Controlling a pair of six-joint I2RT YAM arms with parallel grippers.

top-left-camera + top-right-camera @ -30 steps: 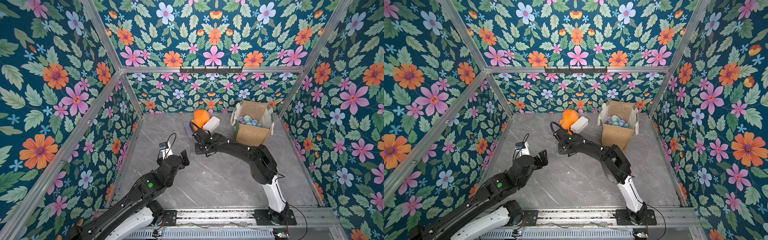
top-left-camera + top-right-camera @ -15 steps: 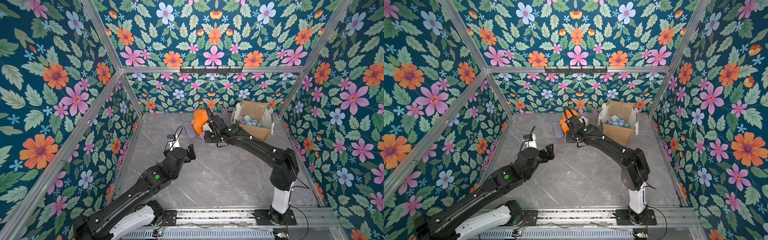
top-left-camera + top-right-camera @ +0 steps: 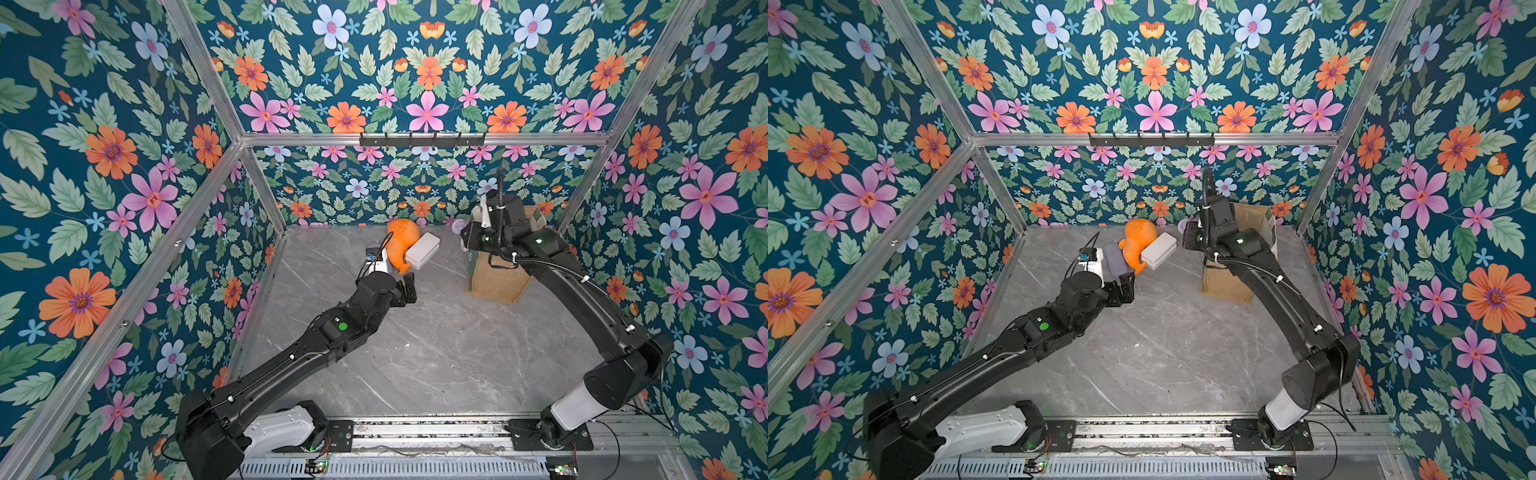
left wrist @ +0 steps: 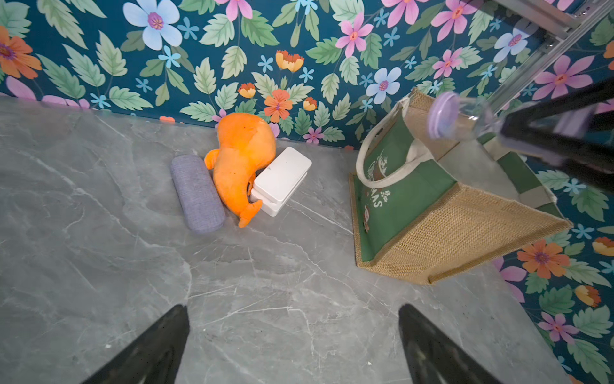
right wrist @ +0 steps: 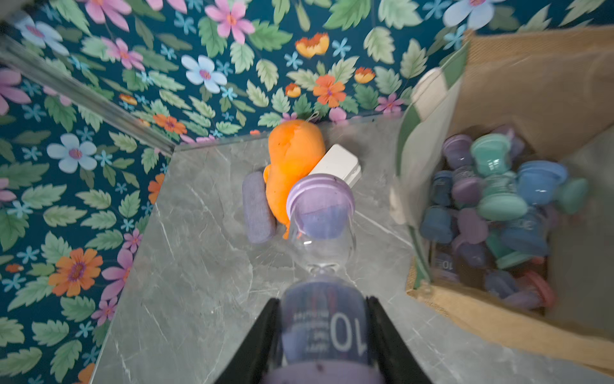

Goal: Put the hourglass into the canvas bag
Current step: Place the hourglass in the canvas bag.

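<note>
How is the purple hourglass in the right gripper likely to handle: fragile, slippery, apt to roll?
Probably fragile: the hourglass has clear glass bulbs joined by a thin neck. Possibly slippery, since the right gripper clamps smooth curved glass. Laid on its side, the round purple cap suggests it would roll.

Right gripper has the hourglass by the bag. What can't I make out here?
- Right wrist view: small print on the hourglass in the right gripper, blurred.
- Both top views: contents of the canvas bag, covered by the right arm.
- Both top views: hourglass except one lilac cap, behind that arm.
- Left wrist view: hourglass blurred.
</note>
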